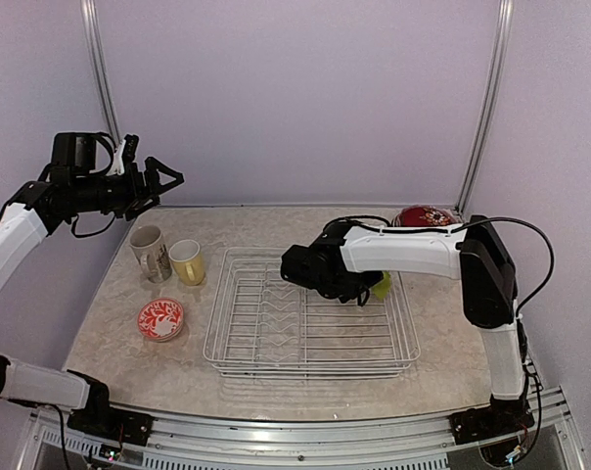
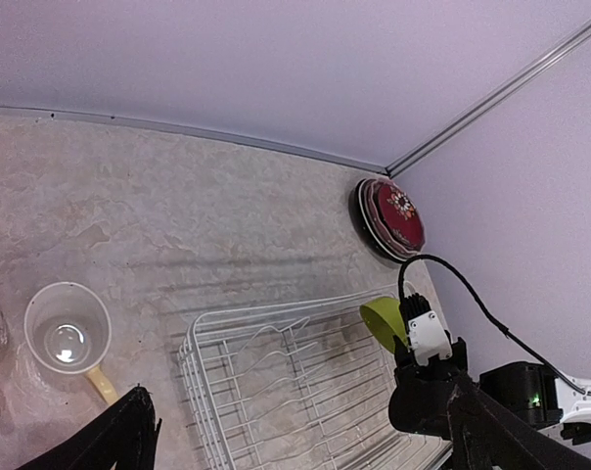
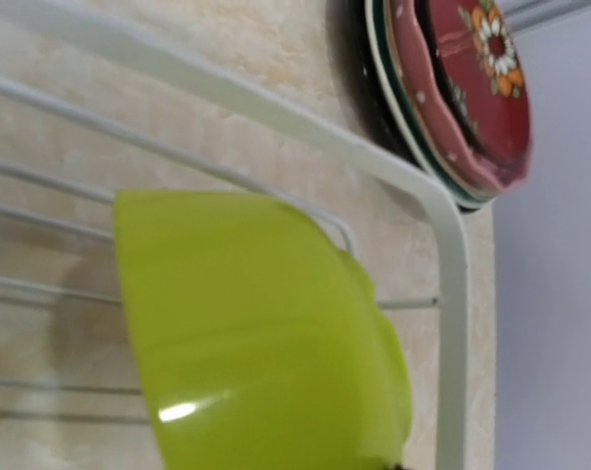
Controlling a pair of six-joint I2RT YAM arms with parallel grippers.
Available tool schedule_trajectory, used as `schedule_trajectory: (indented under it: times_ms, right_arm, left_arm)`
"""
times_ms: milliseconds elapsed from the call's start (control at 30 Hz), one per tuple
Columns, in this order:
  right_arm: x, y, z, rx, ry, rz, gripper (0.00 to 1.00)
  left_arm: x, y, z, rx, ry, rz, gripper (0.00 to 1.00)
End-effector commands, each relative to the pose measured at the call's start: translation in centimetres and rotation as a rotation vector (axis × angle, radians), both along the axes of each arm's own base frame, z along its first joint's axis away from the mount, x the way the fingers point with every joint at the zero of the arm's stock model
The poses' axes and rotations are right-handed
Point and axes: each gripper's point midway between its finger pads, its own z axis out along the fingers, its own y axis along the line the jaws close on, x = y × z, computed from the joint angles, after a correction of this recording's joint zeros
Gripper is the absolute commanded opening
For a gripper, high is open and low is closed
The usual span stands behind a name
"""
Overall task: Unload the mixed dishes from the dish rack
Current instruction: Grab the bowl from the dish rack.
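Lilac walls, marbled counter (image 1: 129, 362). Wire rack (image 1: 310, 369), centre: holds one item, green bowl (image 1: 382, 285), far-right corner. Right jaws at the bowl; I can't tell whether they grip it. Left jaws wide open, empty, raised high. Step, I judge: grasping the bowl. Next calls for a firm hold, then lifting it over the rim.

bowl (image 1: 382, 285) in rack (image 1: 266, 323) | plates (image 1: 428, 215) behind rack | mugs (image 1: 188, 261) left of rack
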Motion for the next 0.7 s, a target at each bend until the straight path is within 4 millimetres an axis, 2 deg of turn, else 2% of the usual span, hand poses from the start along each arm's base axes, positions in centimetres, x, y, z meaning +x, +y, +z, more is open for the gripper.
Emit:
schedule_trajectory:
  times_ms: [0, 133, 267, 667]
  right_arm:
    - [0.9, 0.1, 0.8, -0.025, -0.021, 0.044, 0.38]
    - [1.4, -0.2, 0.8, -0.114, -0.029, 0.052, 0.44]
    - [1.7, -0.3, 1.0, -0.173, -0.041, 0.059, 0.45]
    - [2.1, -0.6, 0.3, -0.25, -0.039, 0.071, 0.29]
  left_arm:
    - [0.1, 0.0, -0.4, -0.005, 0.013, -0.006, 0.99]
    - [0.2, -0.1, -0.5, -0.007, 0.019, -0.009, 0.99]
    - [0.2, -0.1, -0.6, -0.008, 0.022, -0.01, 0.99]
    - [0.3, -0.1, -0.6, -0.016, 0.027, -0.013, 0.99]
